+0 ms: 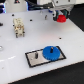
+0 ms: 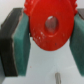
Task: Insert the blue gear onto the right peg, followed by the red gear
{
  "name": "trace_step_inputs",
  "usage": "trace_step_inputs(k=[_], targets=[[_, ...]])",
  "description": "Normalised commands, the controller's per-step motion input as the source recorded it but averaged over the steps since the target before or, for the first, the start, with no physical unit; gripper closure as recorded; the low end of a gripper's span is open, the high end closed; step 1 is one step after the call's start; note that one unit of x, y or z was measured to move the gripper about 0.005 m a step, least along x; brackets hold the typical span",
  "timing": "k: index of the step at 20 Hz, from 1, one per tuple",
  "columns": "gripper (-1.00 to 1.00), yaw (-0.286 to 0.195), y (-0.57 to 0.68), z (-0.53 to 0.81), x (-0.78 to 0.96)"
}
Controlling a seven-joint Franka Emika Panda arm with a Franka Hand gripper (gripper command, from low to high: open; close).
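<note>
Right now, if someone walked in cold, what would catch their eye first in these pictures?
The red gear fills the wrist view, clamped between the gripper pads, held above the white table. In the exterior view, the blue gear sits on the black-bordered grey base plate, toward that view's right. A small pale figure stands farther back, on the left.

The red gear (image 2: 48, 25) is looking like glossy moulded plastic, the blue gear (image 1: 51, 52) likewise; the claw's pads (image 2: 23, 44) are showing matt teal rubber, the worktop (image 1: 70, 40) gleaming smooth white.
</note>
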Motion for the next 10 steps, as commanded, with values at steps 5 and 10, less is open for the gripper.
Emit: trace_step_inputs(k=[5, 10], targets=[[1.00, 0.000, -0.22, 0.51, 0.65], [1.00, 0.000, -0.23, 0.50, 0.68]])
